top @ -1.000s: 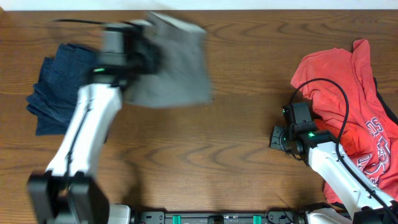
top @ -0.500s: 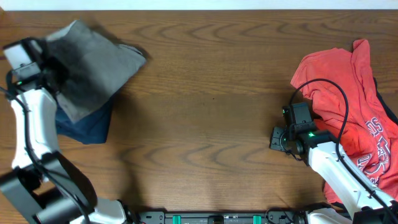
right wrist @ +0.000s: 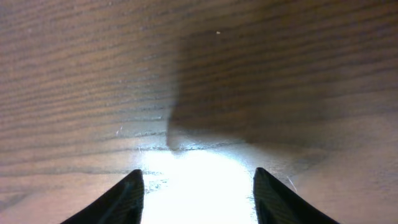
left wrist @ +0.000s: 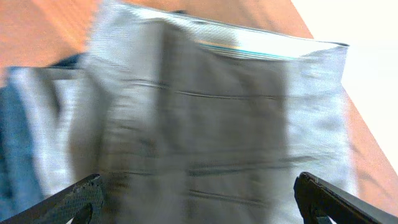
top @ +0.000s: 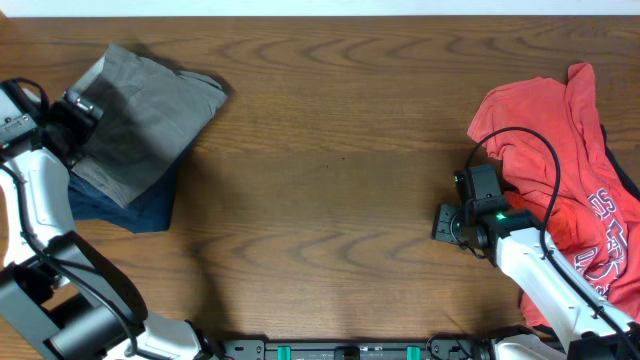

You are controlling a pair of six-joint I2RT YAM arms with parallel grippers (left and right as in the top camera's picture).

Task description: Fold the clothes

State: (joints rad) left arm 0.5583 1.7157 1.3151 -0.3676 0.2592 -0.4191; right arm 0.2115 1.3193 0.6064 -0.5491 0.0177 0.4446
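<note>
A folded grey garment (top: 150,110) lies at the far left on top of a folded dark blue garment (top: 125,208). My left gripper (top: 80,125) sits at the grey garment's left edge, jaws wide open. In the left wrist view the grey garment (left wrist: 205,106) fills the frame, the left gripper (left wrist: 199,199) spread across it with nothing pinched, and blue cloth (left wrist: 12,155) peeks out at the left. A crumpled red shirt (top: 555,170) lies at the right. My right gripper (top: 445,222) hovers just left of it, and in its wrist view the right gripper (right wrist: 198,199) stands open over bare wood.
The brown wooden table (top: 330,180) spans the view between the two piles. A dark strip of cloth (top: 612,150) shows at the red shirt's right side. A black cable (top: 540,150) loops over the shirt from the right arm.
My left arm swung the grey garment from the upper middle to the far left, laid it on the blue garment and opened its jaws. The right arm stayed in place.
</note>
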